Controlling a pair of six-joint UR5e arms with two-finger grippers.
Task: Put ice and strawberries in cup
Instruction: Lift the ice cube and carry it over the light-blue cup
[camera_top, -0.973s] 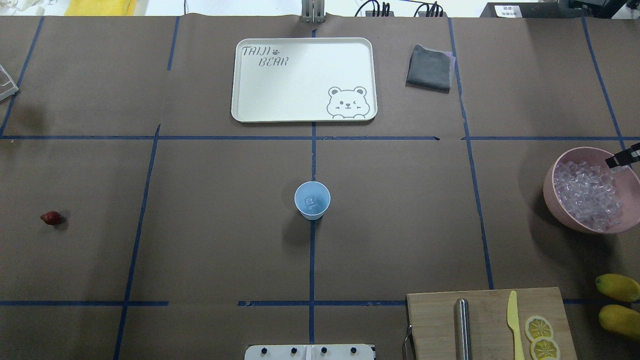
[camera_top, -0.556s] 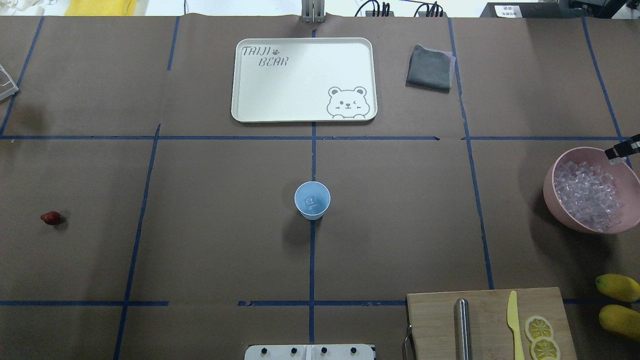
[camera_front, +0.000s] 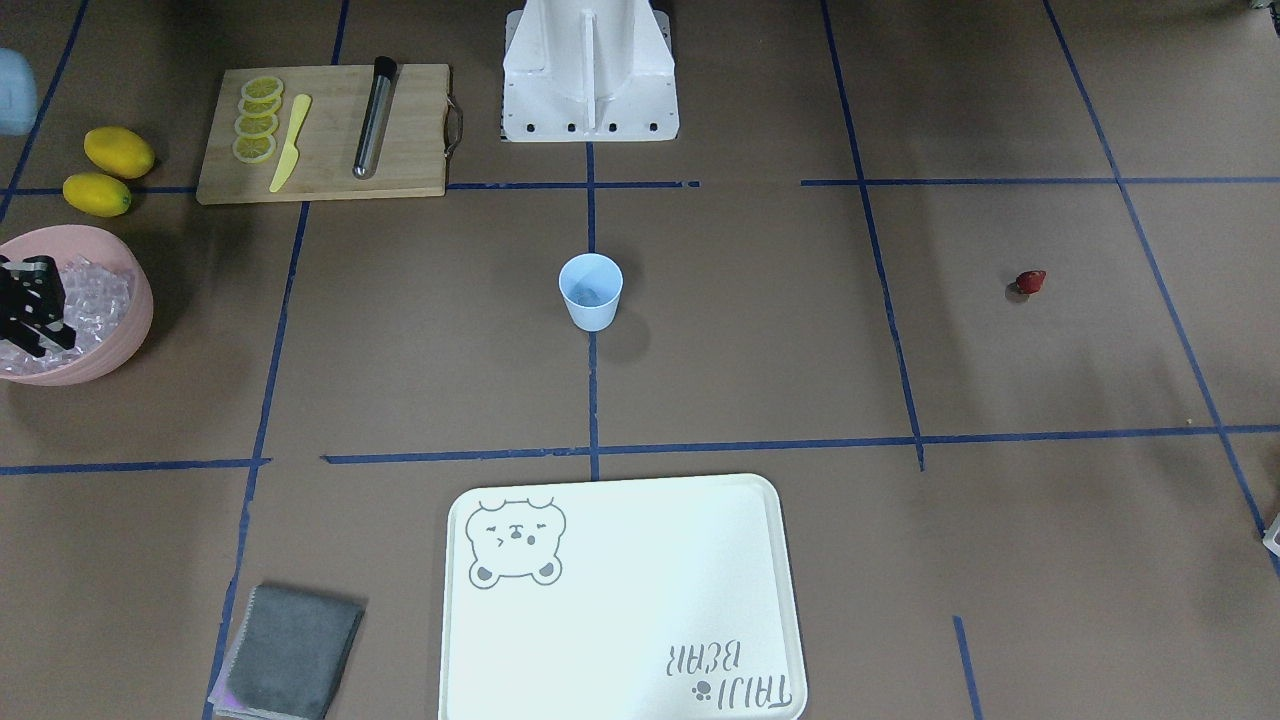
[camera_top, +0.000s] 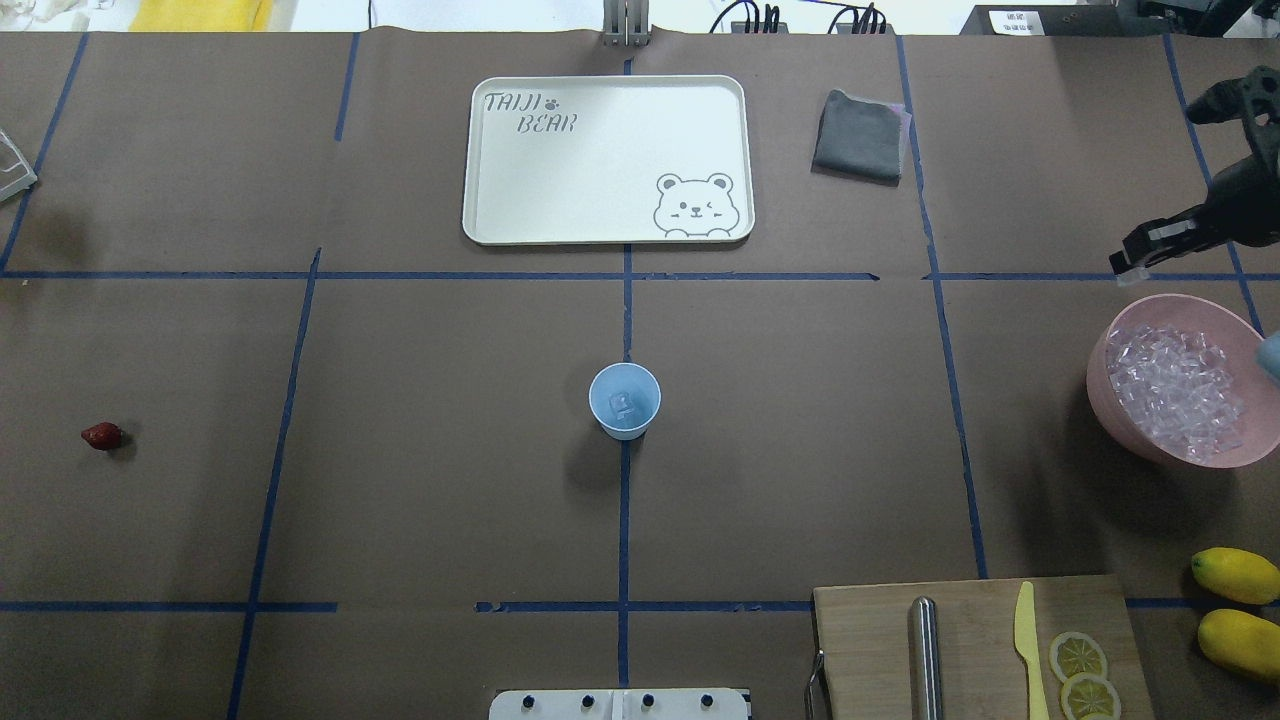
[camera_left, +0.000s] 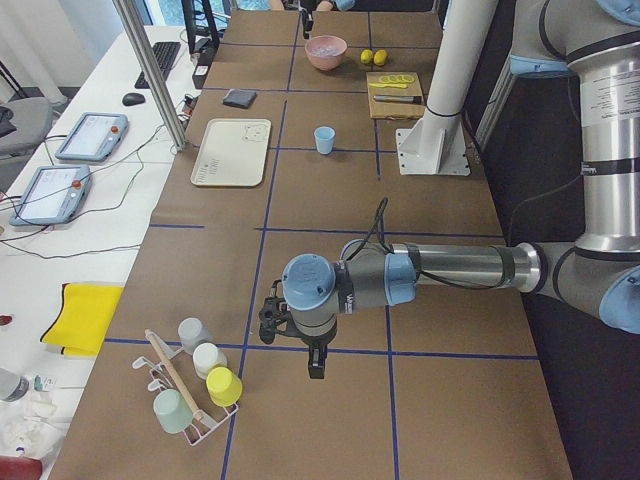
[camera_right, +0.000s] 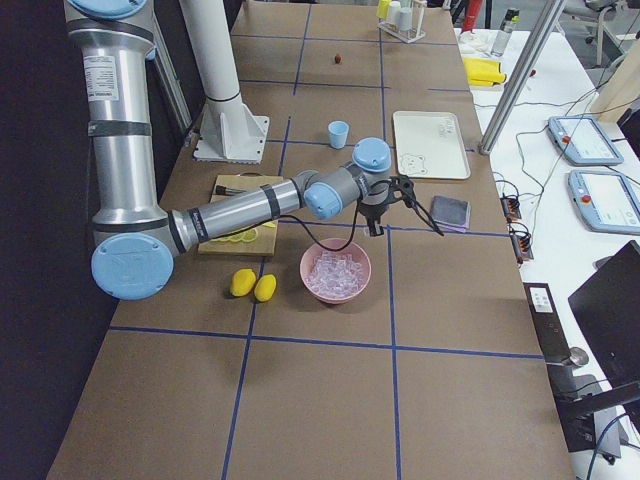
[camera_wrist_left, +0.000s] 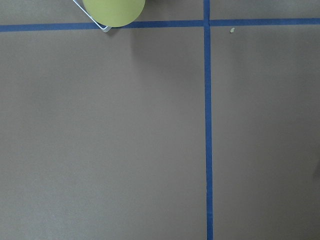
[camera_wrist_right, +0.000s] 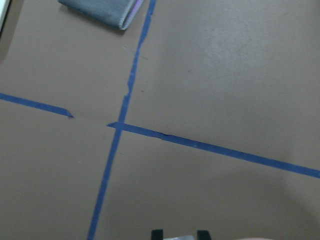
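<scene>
**At the Ice Bowl, the Right Arm Lifts Clear With Its Catch**

At the table's far-left end, the left gripper (camera_left: 316, 370) hangs over bare brown paper just beside a rack of cups (camera_left: 190, 390). Only the side camera shows it, so whether its fingers are apart or closed cannot be told. Further in on the left, the lone strawberry (camera_top: 101, 436) lies untouched, well apart from everything else. At centre, the light blue cup (camera_top: 624, 400) stands upright on a blue tape line (camera_top: 624, 500), with something pale and hard to read at its bottom. Beyond it sit the white bear tray (camera_top: 600, 160) and, to its right, a folded grey cloth (camera_top: 860, 135).

At the right edge, the pink bowl (camera_top: 1100, 385) is heaped with ice (camera_top: 1175, 390). A second ago the tip of the right gripper (camera_top: 1125, 265) was dipped over that heap. Now it has risen and drawn back past the bowl's far rim, and hovers above the table between bowl and cloth. Its wrist camera shows the two black fingertips (camera_wrist_right: 157, 233) drawn close, with a small pale, glassy piece pinched between them, by the look of it a single ice cube (camera_wrist_right: 177, 238). If so, the pick is done and the carry left to the cup comes next, with the slick cube liable to slip on the way.

Near right, the cutting board (camera_top: 870, 640) with its metal rod (camera_top: 926, 660), yellow knife (camera_top: 1028, 640) and lemon slices (camera_top: 1078, 657), and the two lemons (camera_top: 1235, 574), play no part.
</scene>
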